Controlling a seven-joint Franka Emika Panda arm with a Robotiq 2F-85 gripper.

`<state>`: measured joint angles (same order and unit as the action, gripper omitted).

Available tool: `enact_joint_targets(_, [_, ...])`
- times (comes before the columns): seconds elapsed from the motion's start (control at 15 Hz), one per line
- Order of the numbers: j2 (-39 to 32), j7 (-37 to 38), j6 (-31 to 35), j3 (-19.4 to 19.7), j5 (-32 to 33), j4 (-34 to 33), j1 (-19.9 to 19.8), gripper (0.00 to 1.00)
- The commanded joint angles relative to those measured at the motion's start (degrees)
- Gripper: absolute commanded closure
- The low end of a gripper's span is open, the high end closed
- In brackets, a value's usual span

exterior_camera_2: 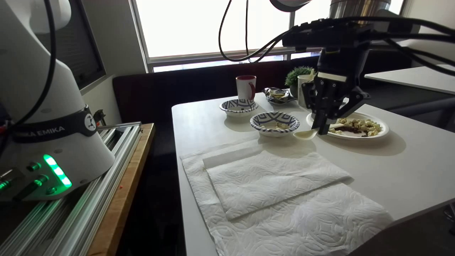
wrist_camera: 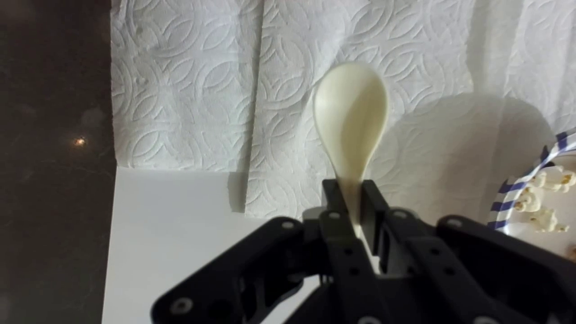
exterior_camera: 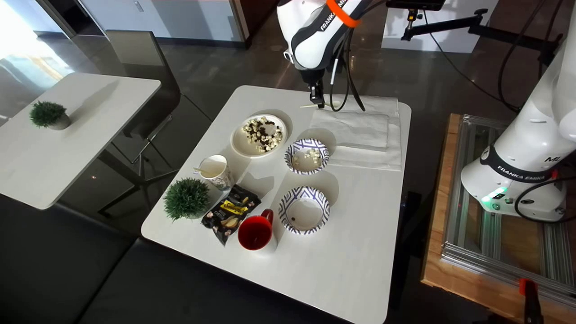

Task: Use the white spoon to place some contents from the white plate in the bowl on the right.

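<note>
Jaws pinching spoon (wrist_camera: pixel 351 103) above towels (wrist_camera: pixel 189 81)! Popcorn bowl (exterior_camera: pixel 307 143) sitting by plate (exterior_camera: pixel 238 144); mug (exterior_camera_2: pixel 244 89), packet (exterior_camera_2: pixel 278 96), plant (exterior_camera_2: pixel 296 75), cup (exterior_camera_2: pixel 304 79) clustering beyond.

Table (exterior_camera: pixel 355 252) — plate (exterior_camera: pixel 243 145), striped bowl (exterior_camera: pixel 307 144), second bowl (exterior_camera: pixel 308 215), paper towels (exterior_camera: pixel 351 128), mug (exterior_camera_2: pixel 244 89), cup (exterior_camera: pixel 221 181), packet (exterior_camera: pixel 230 212), plant (exterior_camera: pixel 186 198).
</note>
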<state>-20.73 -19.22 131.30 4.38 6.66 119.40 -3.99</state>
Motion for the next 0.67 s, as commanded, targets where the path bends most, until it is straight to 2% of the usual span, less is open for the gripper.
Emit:
enact_joint_targets(0.0, [-2.71,4.09,0.13,-0.64,0.82,-1.33,0.07,0.96])
enact_joint_targets(0.6, [-9.66,13.65,5.97,-0.03,-0.56,-4.71,-0.07,0.96])
